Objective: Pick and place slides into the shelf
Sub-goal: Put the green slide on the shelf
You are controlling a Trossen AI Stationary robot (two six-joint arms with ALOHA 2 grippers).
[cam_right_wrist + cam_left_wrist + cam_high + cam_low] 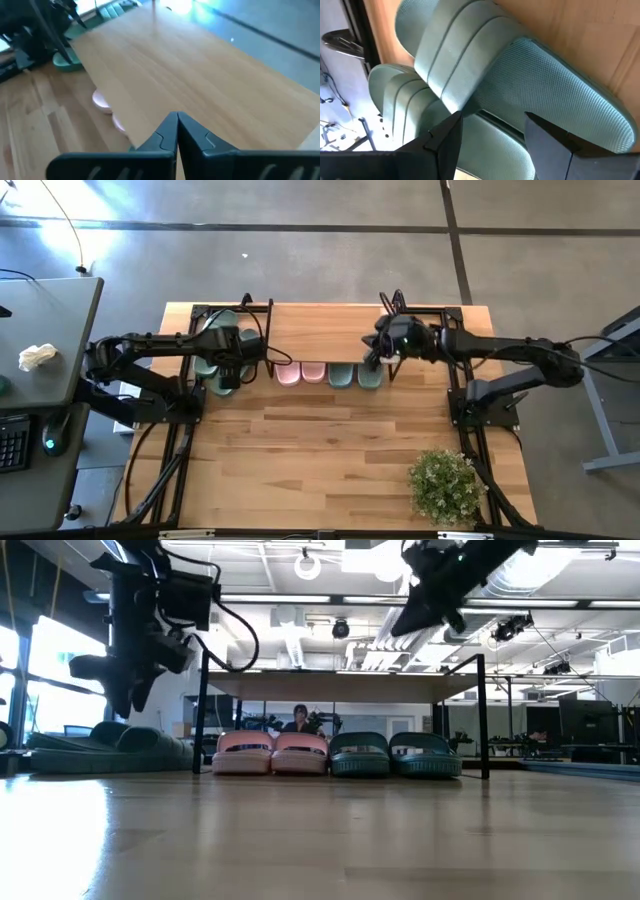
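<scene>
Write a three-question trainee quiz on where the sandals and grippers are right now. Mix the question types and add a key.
1. Multiple choice: how many sandals sit under the shelf?
A. two
B. four
C. six

2. True or false: the pink pair stands between the two green sandals under the shelf.

3. Short answer: which gripper is open, and what is it above?

Key
1. B: two pink and two green, in a row.
2. False: the pink pair is side by side at one end, the green ones at the other.
3. The left gripper, open above the two green sandals lying on the table outside the shelf. The right gripper is shut over the shelf top.
</scene>
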